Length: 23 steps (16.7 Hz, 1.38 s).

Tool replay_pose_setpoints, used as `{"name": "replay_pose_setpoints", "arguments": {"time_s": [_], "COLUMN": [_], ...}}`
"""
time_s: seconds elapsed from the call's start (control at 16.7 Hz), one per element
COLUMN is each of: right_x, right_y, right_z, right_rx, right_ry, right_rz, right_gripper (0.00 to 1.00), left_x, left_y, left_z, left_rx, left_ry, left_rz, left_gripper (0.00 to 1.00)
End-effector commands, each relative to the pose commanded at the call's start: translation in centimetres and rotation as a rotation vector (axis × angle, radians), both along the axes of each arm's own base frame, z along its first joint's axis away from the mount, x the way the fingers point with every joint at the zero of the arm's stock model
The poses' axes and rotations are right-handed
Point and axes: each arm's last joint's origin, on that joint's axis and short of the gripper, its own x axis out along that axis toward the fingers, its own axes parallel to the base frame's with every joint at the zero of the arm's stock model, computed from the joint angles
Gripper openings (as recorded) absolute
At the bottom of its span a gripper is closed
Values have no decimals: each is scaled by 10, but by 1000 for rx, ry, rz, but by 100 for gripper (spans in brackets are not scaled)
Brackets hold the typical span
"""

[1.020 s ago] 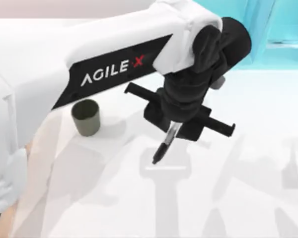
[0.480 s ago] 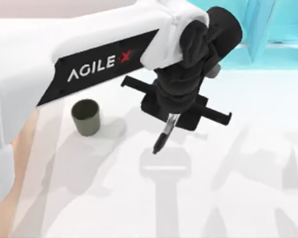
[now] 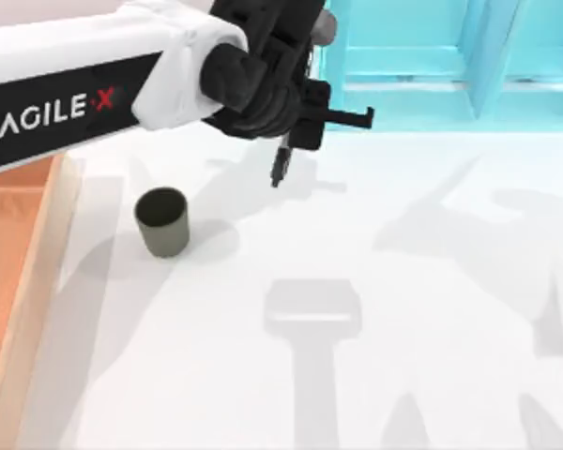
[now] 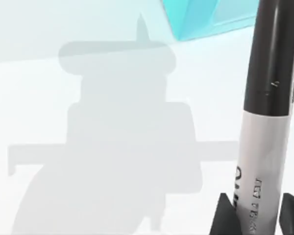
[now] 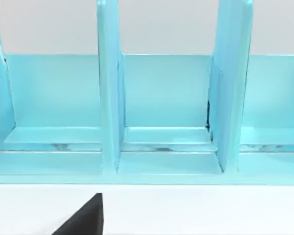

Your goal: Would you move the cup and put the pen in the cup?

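The left claw point(image 3: 283, 141) is up near the far edge of the table point(image 3: 432, 309), just in front of the blue shelf unit point(image 3: 422, 56), and it is clamped on the pen point(image 3: 281, 161). The pen lies crosswise in the claw, roughly level and clear of the table top. In the left wrist view the two fingers point(image 4: 224, 215) sit tight on either side of the pen's pale labelled middle point(image 4: 262, 161), with the black end pointing up the picture, so the hold looks firm.

The cup point(image 3: 162, 221) stands upright and open-mouthed toward the table's left edge, nearer the front than the claw and well apart from the pen. Beside that edge sits an orange tray point(image 3: 19, 272).

The step in hand looks like carrying the pen over to the cup. To do it well, keep the pen high enough for its tip to clear the rim, bring it directly over the mouth, then straighten it toward vertical before lowering. The pen looks roughly level from above, though the angle is hard to judge from this height. Let go only once the tip is well inside, since the cup is short and light enough to tip if the pen catches its rim.

The right arm is parked facing the shelf unit; I cannot tell how its claw stands.
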Motion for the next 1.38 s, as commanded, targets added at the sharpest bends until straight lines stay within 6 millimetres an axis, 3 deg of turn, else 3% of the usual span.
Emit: {"name": "replay_pose_setpoints", "arguments": {"time_s": [0.18, 0.36, 0.72, 1.08, 1.38], "right_x": [0, 0, 0, 0, 0], "right_y": [0, 0, 0, 0, 0], "right_z": [0, 0, 0, 0, 0], "right_rx": [0, 0, 0, 0, 0], "right_ry": [0, 0, 0, 0, 0], "right_rz": [0, 0, 0, 0, 0], "right_gripper": [100, 100, 100, 100, 100], "left_x": [9, 1, -57, -120, -136], "left_y": [35, 71, 132, 164, 170], "left_z": [-11, -25, -44, -41, -38], "left_rx": [-95, -156, -222, -291, -316], "left_ry": [-184, -356, -637, -886, -961], "left_rz": [37, 57, 48, 7, -8], "left_gripper": [0, 0, 0, 0, 0]}}
